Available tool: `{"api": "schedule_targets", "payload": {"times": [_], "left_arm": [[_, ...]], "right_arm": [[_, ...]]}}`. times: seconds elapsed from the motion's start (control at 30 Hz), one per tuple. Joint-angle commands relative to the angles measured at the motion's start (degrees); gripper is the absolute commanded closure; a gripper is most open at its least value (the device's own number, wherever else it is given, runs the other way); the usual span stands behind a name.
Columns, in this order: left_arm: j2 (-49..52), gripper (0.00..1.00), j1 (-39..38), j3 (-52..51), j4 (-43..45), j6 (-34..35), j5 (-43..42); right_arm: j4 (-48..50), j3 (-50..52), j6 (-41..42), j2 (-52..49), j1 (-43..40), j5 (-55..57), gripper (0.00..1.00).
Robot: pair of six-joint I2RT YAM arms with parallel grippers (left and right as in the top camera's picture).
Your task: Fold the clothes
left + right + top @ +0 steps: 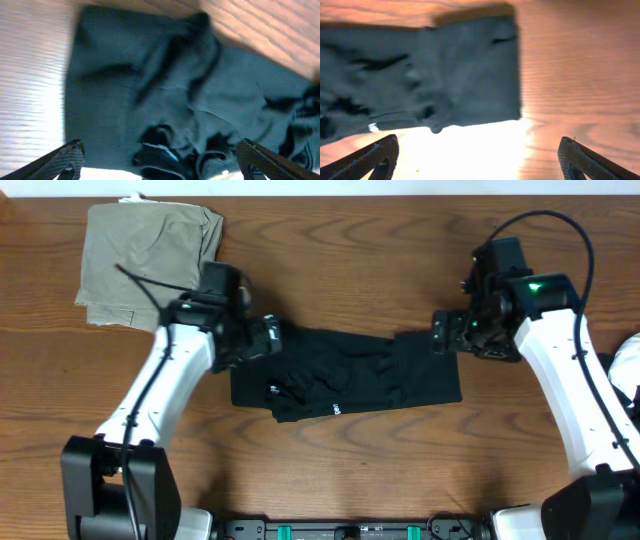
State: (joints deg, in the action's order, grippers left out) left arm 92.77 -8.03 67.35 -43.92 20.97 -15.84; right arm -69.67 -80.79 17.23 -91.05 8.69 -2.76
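Note:
The clothes show as one black garment lying crumpled in a wide band across the middle of the table, with a small white logo near its front edge. My left gripper hovers over its back left corner. In the left wrist view the left gripper stands open, its fingers wide apart above the rumpled clothes. My right gripper is at the back right corner. In the right wrist view the right gripper is open over bare wood, and the clothes lie flat just beyond it.
An olive-khaki folded garment lies at the back left of the wooden table. A white object shows at the right edge, partly cut off.

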Motion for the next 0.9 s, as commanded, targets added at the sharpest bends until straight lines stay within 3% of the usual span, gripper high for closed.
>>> {"api": "schedule_targets", "payload": {"times": [0.0,0.2,0.4,0.67,0.87], "left_arm": [[-0.2,0.02,4.2,-0.4,-1.1,-0.4,1.1],[0.6,0.02,9.0,-1.2,-1.6,-7.7,-0.4],[2.6,0.02,10.9,-4.1,1.0,-9.4,-0.8],[8.7,0.02,13.0,-6.2,5.8,-13.9,-14.7],[11.5,0.02,13.2,-6.3,6.5,-16.9,-15.7]], "right_arm": [[0.3,2.9,-1.7,-0.7,-1.2,1.4,0.01],[5.4,7.8,-1.6,-0.7,-1.6,1.2,0.01],[6.4,9.2,-1.7,-0.7,-1.6,0.8,0.01],[6.1,9.4,-1.7,-0.7,-1.6,0.8,0.01],[5.7,9.4,-1.7,-0.7,-1.6,0.8,0.01]]}}
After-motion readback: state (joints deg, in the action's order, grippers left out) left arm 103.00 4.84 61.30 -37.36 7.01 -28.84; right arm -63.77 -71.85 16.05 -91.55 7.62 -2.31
